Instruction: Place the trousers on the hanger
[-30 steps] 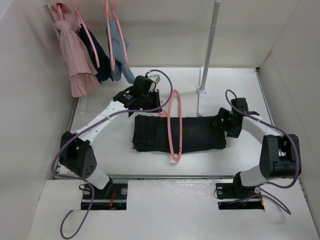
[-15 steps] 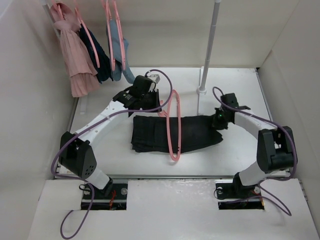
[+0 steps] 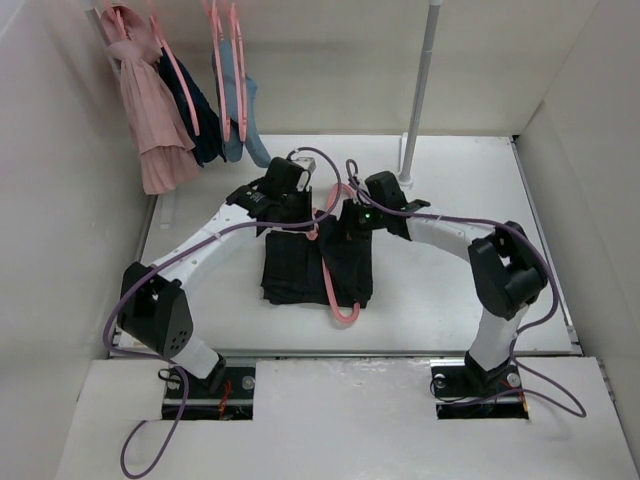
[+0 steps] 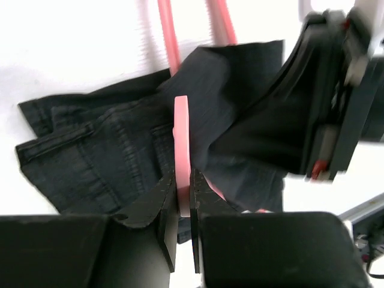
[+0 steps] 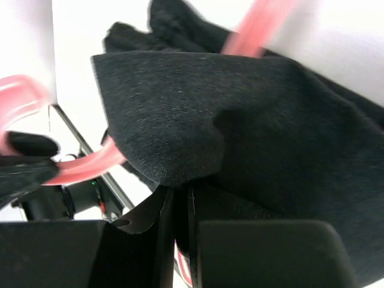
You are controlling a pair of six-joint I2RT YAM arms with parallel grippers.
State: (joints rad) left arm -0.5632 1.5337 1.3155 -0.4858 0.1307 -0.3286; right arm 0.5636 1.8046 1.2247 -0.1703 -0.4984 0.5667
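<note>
**Both grippers clamped: left on hanger, right on trousers**

Left gripper [image 4: 183, 182]: jaws narrow, pinched onto a flat pink bar of the hanger [image 4: 181, 129]. The bar rises straight out from between the fingertips. Two more pink bars of the same hanger lie further out, beyond the fabric.

Right gripper [image 5: 180, 193]: jaws drawn almost together, with a fold of the trousers [image 5: 240, 120] caught between the fingertips. The cloth bulges out directly ahead of the jaws and fills most of the right wrist view. Blurred pink sections of the hanger cross to the left of the jaws and ahead of them.

Relative position: in the top view the two grippers sit close together, the right just beside the left. The trousers lie bunched on the table [image 3: 450, 290] beneath and in front of both. The hanger runs from the left gripper across the dark cloth, its end loop reaching the fabric's near edge.

Whether the cloth passes through the hanger cannot be told.

Well behind the left gripper, a pink garment [image 3: 150, 115] hangs.
</note>
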